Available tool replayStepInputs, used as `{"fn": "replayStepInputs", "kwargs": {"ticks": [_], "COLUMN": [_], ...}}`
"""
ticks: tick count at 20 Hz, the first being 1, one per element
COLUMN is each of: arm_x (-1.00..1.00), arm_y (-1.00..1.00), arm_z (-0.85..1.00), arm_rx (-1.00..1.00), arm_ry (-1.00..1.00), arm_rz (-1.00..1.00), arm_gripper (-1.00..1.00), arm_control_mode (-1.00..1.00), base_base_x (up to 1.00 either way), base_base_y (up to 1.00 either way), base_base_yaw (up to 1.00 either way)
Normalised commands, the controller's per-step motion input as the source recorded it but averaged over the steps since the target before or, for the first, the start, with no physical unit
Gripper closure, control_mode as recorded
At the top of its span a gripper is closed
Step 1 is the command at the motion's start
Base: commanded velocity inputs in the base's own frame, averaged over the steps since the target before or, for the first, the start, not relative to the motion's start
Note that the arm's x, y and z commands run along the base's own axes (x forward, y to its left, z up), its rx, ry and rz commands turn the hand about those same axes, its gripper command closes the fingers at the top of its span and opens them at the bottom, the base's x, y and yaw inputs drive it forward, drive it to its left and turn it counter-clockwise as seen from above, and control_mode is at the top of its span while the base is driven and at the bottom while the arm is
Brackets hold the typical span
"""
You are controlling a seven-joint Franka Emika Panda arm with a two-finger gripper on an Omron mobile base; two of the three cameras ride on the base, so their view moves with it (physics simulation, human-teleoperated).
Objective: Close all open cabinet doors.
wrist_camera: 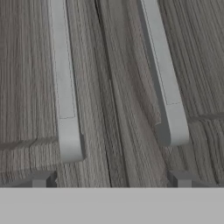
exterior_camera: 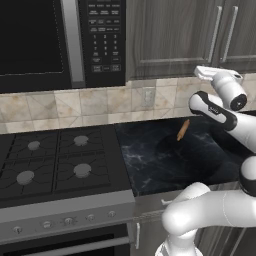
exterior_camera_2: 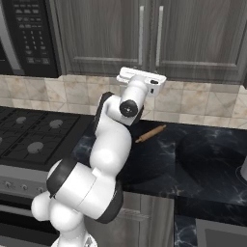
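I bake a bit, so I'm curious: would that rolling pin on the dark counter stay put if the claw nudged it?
Probably not. The rolling pin is a slim round wooden stick lying flat on the smooth counter, so a sideways nudge would likely roll it. It looks stiff, and likely light.

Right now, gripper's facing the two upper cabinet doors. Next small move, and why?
Probably back the gripper off and look elsewhere: the left door and right door look flush, their bar handles parallel beside a thin seam, so this pair seems already shut.
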Motion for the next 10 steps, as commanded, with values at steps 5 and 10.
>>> {"fn": "replayStepInputs", "kwargs": {"ticks": [5, 10], "arm_x": [-0.10, -0.14], "arm_y": [0.00, 0.00], "arm_z": [0.00, 0.00], "arm_rx": [0.00, 0.00], "arm_ry": [0.00, 0.00], "arm_rz": [0.00, 0.00], "arm_gripper": [-1.00, -1.00], "arm_control_mode": [-1.00, -1.00], "base_base_x": [0.00, 0.00], "base_base_y": [0.00, 0.00], "base_base_yaw": [0.00, 0.00]}}
